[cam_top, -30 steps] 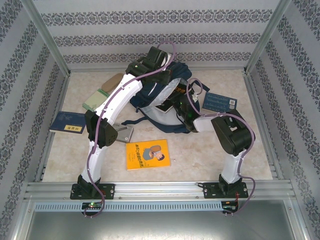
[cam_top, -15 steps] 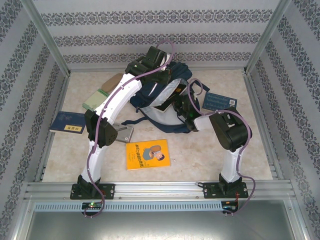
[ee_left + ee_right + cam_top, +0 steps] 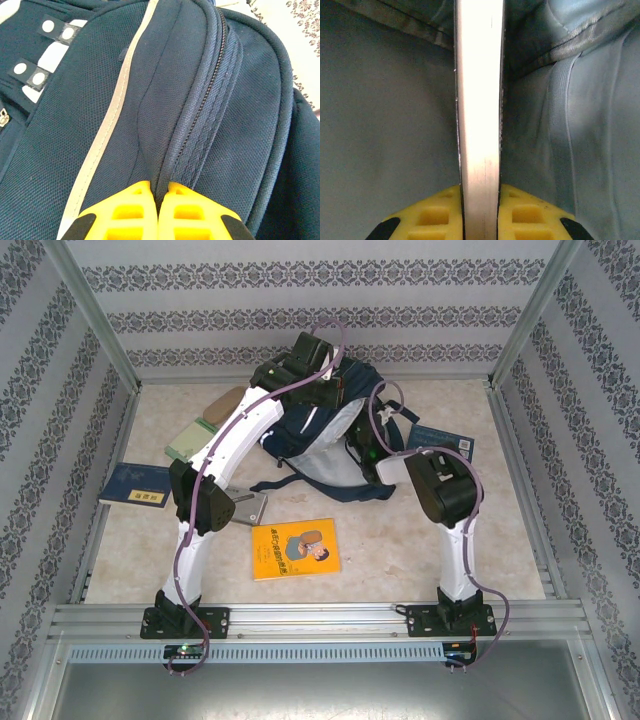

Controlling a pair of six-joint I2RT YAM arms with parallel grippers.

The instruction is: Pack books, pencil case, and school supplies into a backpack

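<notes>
Right wrist: right claw (image 3: 480, 202) clamps a thin, pale-edged book (image 3: 479, 100) edge-on.

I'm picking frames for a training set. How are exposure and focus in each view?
Right wrist view: the page edge of the book is blown out white, the backpack lining around it dim and soft. Left wrist view: fabric weave and zipper crisp, evenly lit. Top external view: even light, no glare, print on the orange-yellow book too small to read.
</notes>
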